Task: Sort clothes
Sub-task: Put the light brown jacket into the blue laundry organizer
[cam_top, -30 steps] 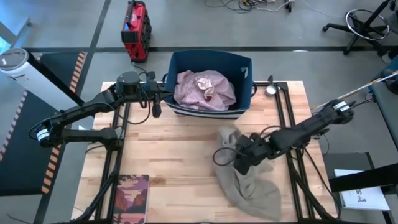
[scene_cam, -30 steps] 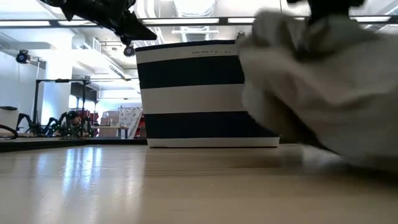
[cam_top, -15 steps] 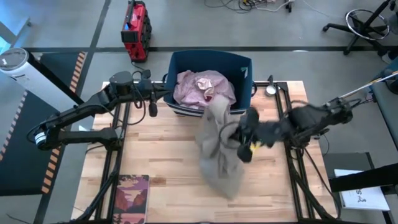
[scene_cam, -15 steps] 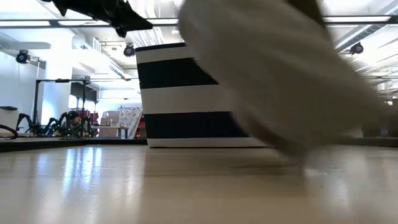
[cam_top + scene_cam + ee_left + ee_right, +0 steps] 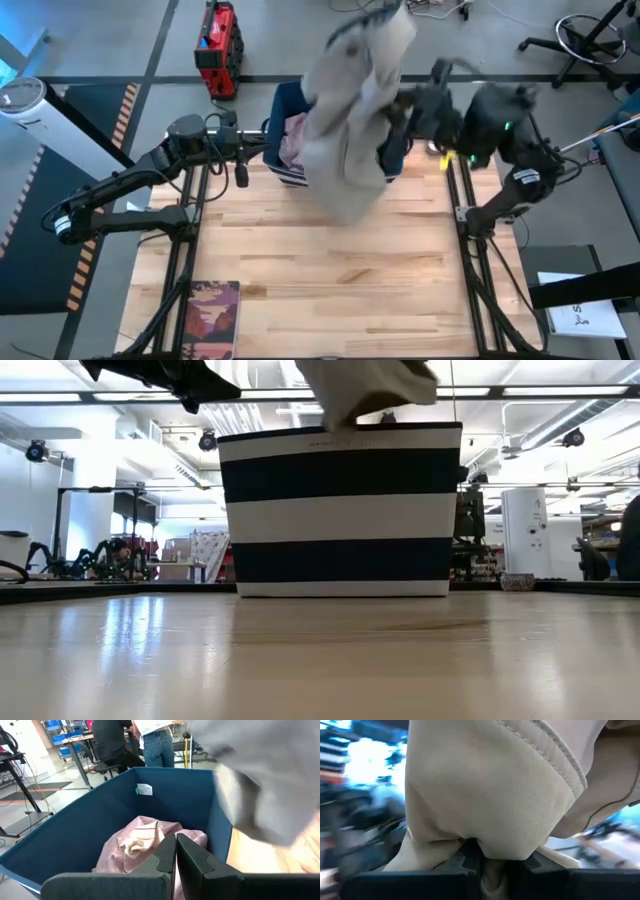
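flat reddish-brown book (image 5: 211, 318) lies at the near table edge | left gripper (image 5: 240, 172) pinched together, holding nothing, beside the navy blue plastic bin (image 5: 392, 112) | right gripper (image 5: 487, 862) clamped on big beige-khaki cloth garment (image 5: 350, 110), hanging high over the bin | pale pink garment (image 5: 145, 845) inside bin

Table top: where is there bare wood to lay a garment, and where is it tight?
Most of the table is bare, from the bin forward to the near edge. Only the book takes the near left corner. It is crowded at the back: the right pincer holds the beige garment over the bin, and the shut left pincer hovers beside the bin.
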{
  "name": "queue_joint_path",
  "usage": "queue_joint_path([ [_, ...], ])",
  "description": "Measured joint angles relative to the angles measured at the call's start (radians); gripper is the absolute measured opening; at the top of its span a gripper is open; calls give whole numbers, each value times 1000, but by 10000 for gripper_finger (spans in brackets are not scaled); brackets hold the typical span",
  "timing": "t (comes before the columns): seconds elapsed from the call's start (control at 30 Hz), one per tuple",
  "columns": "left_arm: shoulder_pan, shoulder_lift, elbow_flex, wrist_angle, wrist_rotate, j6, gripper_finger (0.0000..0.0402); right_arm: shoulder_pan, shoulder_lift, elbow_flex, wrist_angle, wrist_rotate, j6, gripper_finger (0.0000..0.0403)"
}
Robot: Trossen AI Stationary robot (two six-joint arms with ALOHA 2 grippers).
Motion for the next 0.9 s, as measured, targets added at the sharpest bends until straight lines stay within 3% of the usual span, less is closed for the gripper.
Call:
queue_joint_path([
  [0.27, 0, 3, 0, 3, 0, 0, 0, -241, 46, 4, 206, -36, -267, 30],
  [0.53, 0, 5, 0, 5, 0, 0, 0, -461, 121, 4, 244, -188, -250, 30],
  [0.63, 0, 4, 0, 5, 0, 0, 0, -488, 142, 4, 171, -210, -196, 30],
  [0.73, 0, 3, 0, 4, 0, 0, 0, -495, 156, 3, 13, -273, -108, 30],
  [0.9, 0, 2, 0, 3, -5, 0, 0, -496, 219, 3, -260, -284, 11, 30],
])
